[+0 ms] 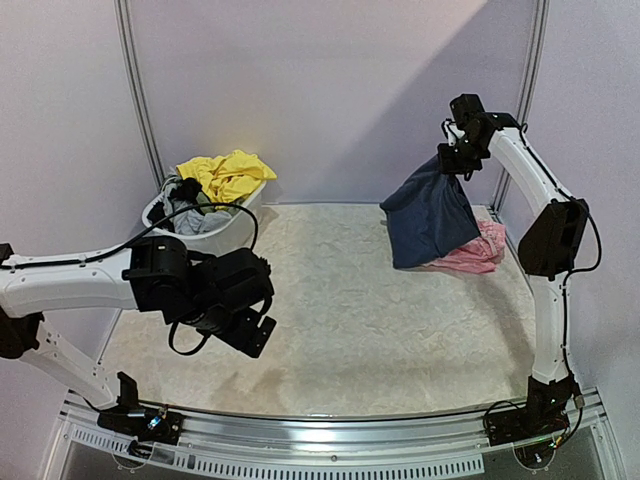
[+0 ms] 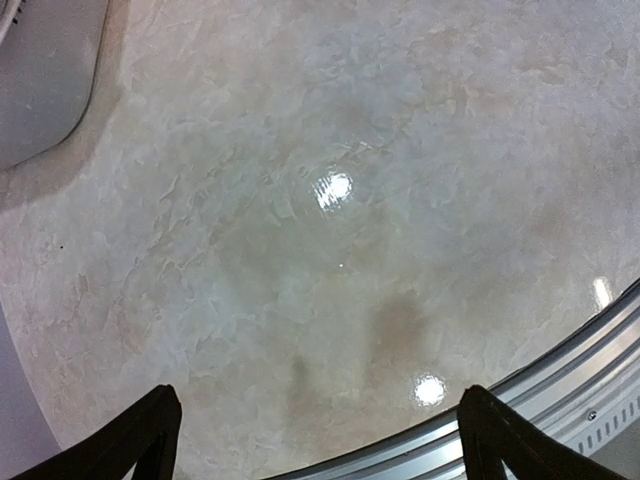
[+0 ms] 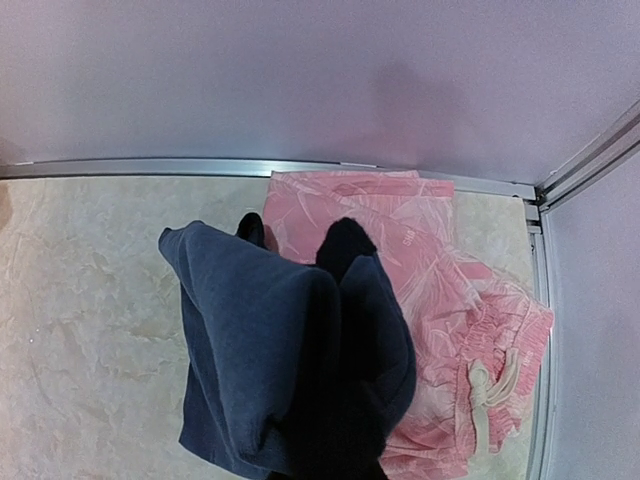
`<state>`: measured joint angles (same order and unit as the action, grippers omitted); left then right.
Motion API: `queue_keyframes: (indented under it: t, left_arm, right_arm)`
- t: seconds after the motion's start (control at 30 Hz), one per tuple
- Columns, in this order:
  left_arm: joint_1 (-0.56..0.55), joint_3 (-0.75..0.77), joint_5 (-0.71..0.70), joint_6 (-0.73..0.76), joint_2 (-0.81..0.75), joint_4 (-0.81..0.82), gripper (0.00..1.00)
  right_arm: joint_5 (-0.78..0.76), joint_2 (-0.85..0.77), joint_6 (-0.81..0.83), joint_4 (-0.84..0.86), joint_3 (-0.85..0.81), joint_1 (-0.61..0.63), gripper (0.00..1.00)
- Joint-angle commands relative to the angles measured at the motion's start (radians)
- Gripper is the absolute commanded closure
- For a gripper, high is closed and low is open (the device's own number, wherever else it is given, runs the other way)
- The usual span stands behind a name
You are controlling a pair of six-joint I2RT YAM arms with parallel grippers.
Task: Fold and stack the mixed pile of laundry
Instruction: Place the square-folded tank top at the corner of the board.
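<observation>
loc: robot lab booth | evid: plain lilac wall panels (image 1: 330,80), alu posts (image 1: 138,90), arm bases (image 1: 140,418) bolted on bench rail (image 1: 330,428)

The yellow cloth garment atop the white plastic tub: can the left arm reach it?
Probably yes: the open, empty left gripper hovers near the tub; the yellow garment lies uncovered on top.

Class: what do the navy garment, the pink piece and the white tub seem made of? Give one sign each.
Navy garment: soft matte cloth, perhaps knit; hangs in limp folds.
Pink piece: thin printed fabric; creases, drawstring.
White tub: likely plastic; smooth rigid wall.
</observation>
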<state>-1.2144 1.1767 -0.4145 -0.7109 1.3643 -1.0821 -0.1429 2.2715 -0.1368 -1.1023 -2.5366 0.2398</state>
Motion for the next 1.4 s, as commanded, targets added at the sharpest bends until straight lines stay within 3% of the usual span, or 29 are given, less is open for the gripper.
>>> queue_keyframes:
  t: [0.0, 0.47, 1.37]
  left_arm:
    - [0.014, 0.037, 0.016, -0.006, 0.035, 0.005, 0.01]
    - [0.016, 0.108, 0.021, 0.014, 0.124, -0.009, 0.02]
    - [0.036, 0.229, 0.056, -0.005, 0.287, -0.073, 0.02]
  right_arm:
    - [0.01, -0.028, 0.074, 0.008, -0.033, -0.022, 1.0]
    - [0.043, -0.051, 0.126, 0.017, -0.006, -0.074, 1.0]
    - [0.109, 0.111, 0.282, 0.197, 0.059, -0.19, 1.0]
